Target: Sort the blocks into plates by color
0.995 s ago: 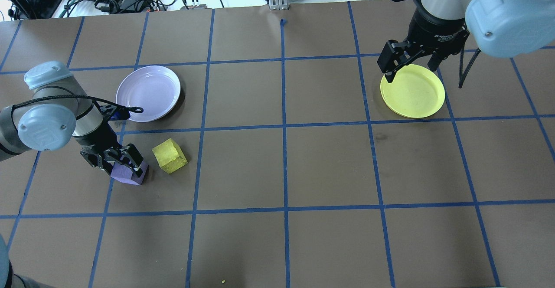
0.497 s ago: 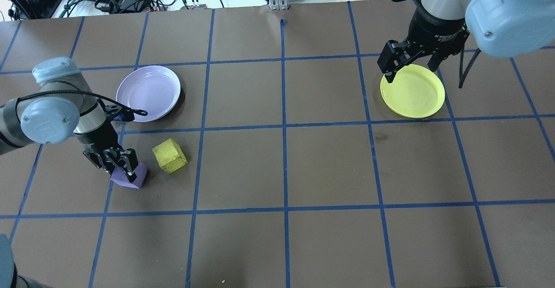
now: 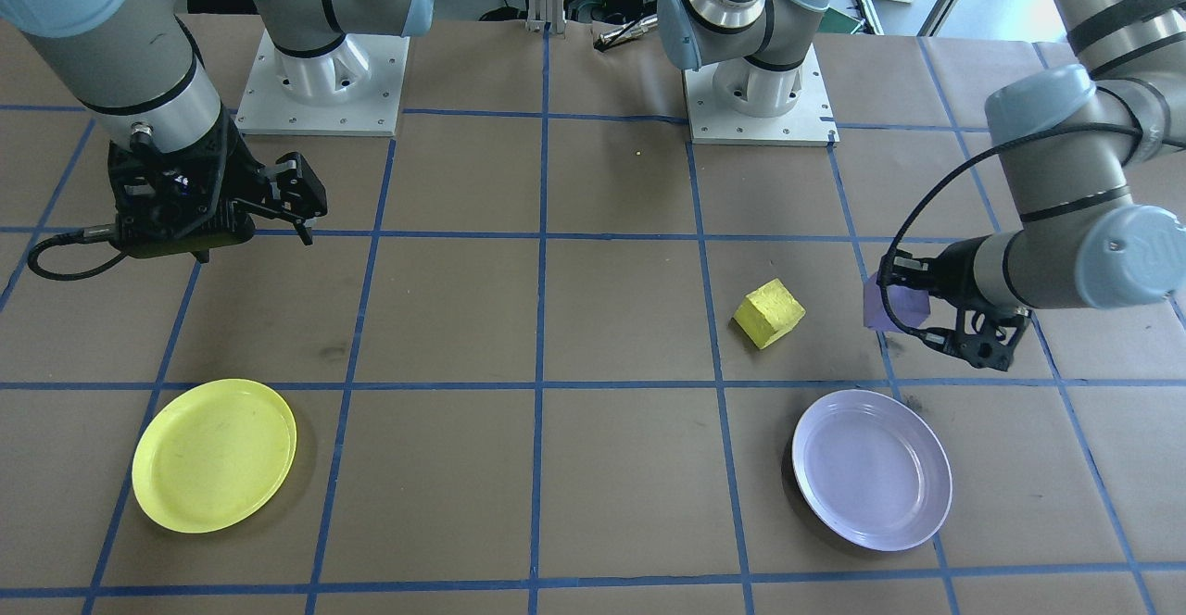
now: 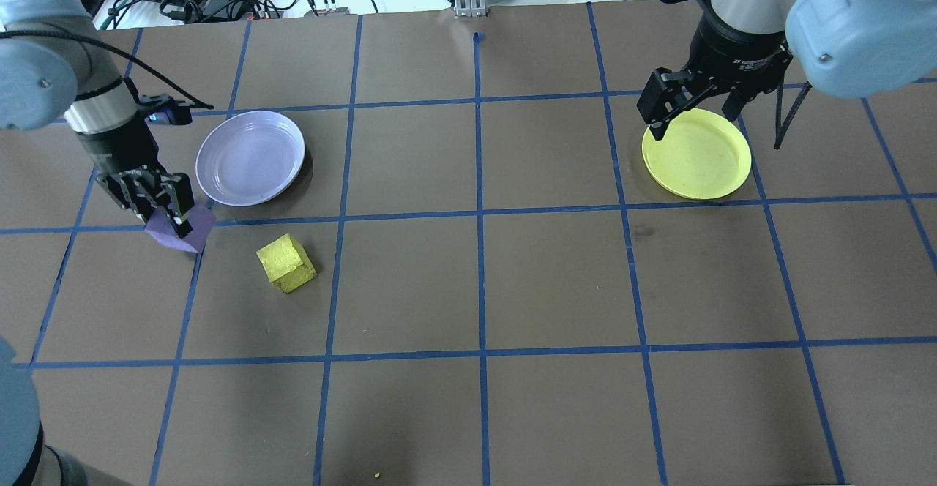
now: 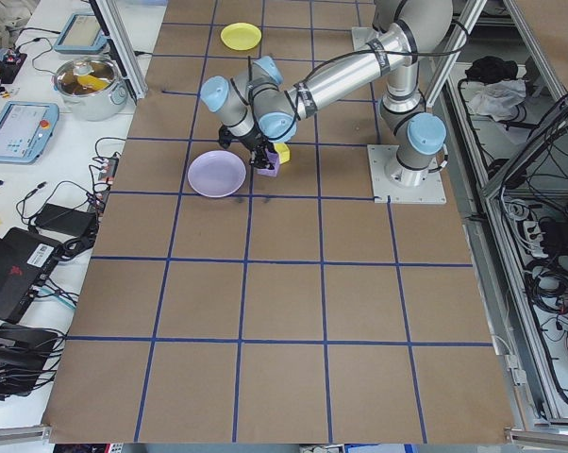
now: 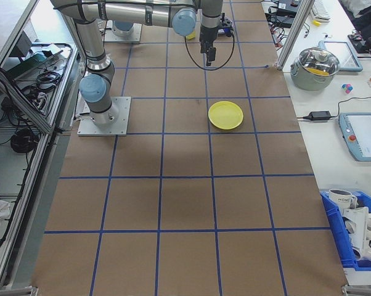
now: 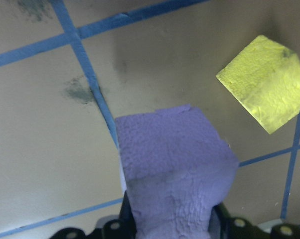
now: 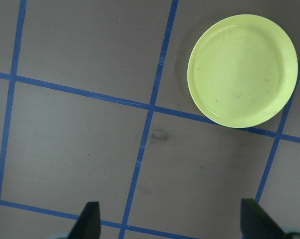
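Left gripper point(image 4: 174, 217): clamped on purple block point(image 4: 183, 230), lifted
Advice: centre over lavender plate point(image 4: 249, 156) before lowering
Right gripper point(image 4: 692, 111): fingers apart, idle

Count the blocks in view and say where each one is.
2. The purple block is held in the left gripper above the table beside the lavender plate; the yellow block lies on the table.

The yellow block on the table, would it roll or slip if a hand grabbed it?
The yellow block has flat faces, so it probably won't roll. Its rough, foam-like surface suggests good grip and low weight; it may squash slightly.
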`<state>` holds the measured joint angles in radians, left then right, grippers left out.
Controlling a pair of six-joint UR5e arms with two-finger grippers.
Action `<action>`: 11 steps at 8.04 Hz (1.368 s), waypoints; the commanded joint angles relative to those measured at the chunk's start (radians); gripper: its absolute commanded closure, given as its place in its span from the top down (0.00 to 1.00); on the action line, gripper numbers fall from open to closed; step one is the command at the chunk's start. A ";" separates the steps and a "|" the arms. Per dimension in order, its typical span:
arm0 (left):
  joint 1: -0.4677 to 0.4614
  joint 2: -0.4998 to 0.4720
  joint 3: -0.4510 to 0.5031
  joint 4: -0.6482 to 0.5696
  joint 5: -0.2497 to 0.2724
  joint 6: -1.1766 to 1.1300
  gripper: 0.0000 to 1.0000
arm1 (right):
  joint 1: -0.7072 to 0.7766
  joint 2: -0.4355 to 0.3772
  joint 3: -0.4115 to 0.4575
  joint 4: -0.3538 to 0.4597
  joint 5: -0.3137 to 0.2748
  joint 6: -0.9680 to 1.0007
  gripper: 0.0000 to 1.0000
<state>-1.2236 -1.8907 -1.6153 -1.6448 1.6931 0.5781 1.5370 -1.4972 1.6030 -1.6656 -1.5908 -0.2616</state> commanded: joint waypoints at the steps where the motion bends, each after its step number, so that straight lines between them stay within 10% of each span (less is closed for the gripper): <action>1: -0.058 -0.131 0.284 -0.033 -0.035 -0.006 0.00 | 0.000 0.000 0.000 -0.003 0.000 -0.002 1.00; 3: -0.069 -0.241 0.412 -0.010 -0.123 -0.018 0.00 | -0.006 0.002 0.000 -0.006 -0.001 -0.010 1.00; 11: -0.063 -0.283 0.344 0.149 -0.127 -0.055 0.04 | -0.006 0.002 -0.002 -0.010 0.003 -0.007 1.00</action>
<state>-1.2881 -2.1730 -1.2247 -1.5043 1.5671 0.5453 1.5309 -1.4956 1.6018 -1.6742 -1.5889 -0.2694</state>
